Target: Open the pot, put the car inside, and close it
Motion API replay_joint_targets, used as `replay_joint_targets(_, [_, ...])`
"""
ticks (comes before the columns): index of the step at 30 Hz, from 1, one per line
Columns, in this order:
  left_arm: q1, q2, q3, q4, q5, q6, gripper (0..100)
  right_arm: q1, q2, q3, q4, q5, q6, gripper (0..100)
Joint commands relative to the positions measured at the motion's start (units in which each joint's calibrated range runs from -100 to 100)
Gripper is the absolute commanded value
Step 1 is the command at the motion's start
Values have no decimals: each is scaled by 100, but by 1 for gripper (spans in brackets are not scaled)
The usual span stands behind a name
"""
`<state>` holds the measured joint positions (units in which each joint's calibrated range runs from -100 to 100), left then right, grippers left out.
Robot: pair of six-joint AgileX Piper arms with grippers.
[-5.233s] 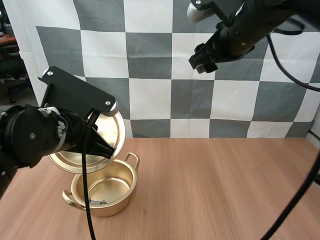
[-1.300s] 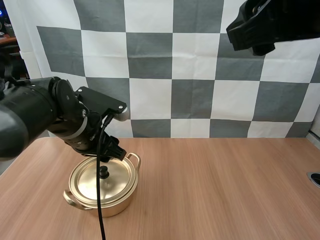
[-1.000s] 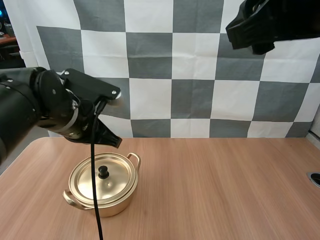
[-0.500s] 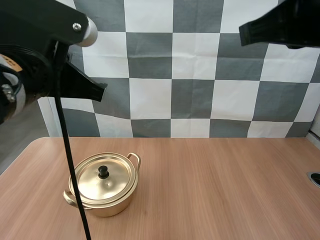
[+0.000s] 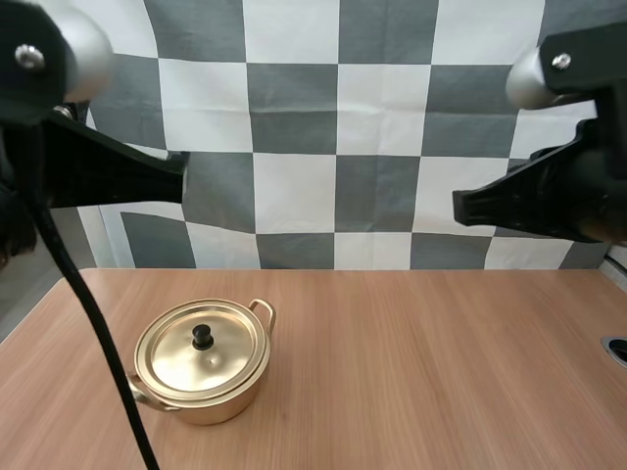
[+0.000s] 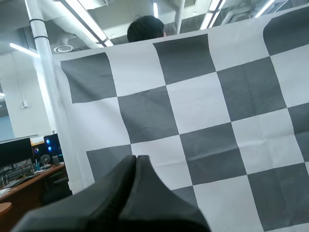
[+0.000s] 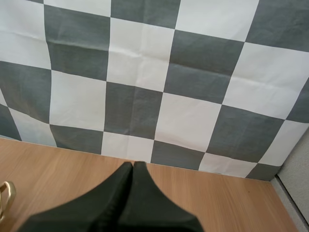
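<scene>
High view shows the pot (image 5: 203,387) on the table (image 5: 431,362), lid (image 5: 201,352) seated; left gripper (image 6: 135,158) and right gripper (image 7: 133,165) have fingers pressed together, holding nothing.

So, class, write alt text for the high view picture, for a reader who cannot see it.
A gold pot with its lid on sits at the left side of a wooden table. The left gripper and the right gripper hang high above the table, one at each side, touching nothing.
</scene>
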<state>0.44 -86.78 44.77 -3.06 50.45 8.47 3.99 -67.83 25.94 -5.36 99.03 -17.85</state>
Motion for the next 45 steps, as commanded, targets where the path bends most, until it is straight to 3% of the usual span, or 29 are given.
replay_joint_targets(1, [-67, -735, 1388, -6, -1277, -665, 0, -2, -632, 3396, -180, -3756, 377, 0])
replay_joint_targets(5, [-162, -989, 2214, -6, -1668, -788, 0, -2, -632, 4274, -180, -5250, 807, 0])
replay_joint_targets(7, [-213, -1137, 2751, -6, -2141, -993, 0, -2, -632, 5005, -311, -6575, 821, 0])
replay_joint_targets(13, [-229, -1322, 3904, -6, -2809, -1180, 0, -2, -632, 6151, -354, -9418, 821, 0])
replay_joint_targets(18, [-229, -1322, 4681, 18, -2831, -1180, 0, -2, -632, 6793, -327, -10426, 821, 0])
replay_joint_targets(25, [-229, -1322, 5523, 18, -3454, -1221, 0, -2, -632, 7106, -106, -10325, 821, 0])
replay_joint_targets(31, [-110, -1322, 5523, 21, -2542, -1557, 0, -2, -632, 7165, 878, -9367, 821, 0])
replay_joint_targets(36, [-74, -1322, 5523, 97, -2038, -1589, 0, -10, -644, 7165, 871, -9367, 821, 0])
replay_joint_targets(40, [-74, -1322, 5523, 121, -2038, -1589, 0, -201, -654, 7165, 874, -9265, 821, 0])
replay_joint_targets(45, [-74, -1322, 5523, 121, -2038, -1589, 0, -568, -991, 7165, 970, -7679, 821, 0])
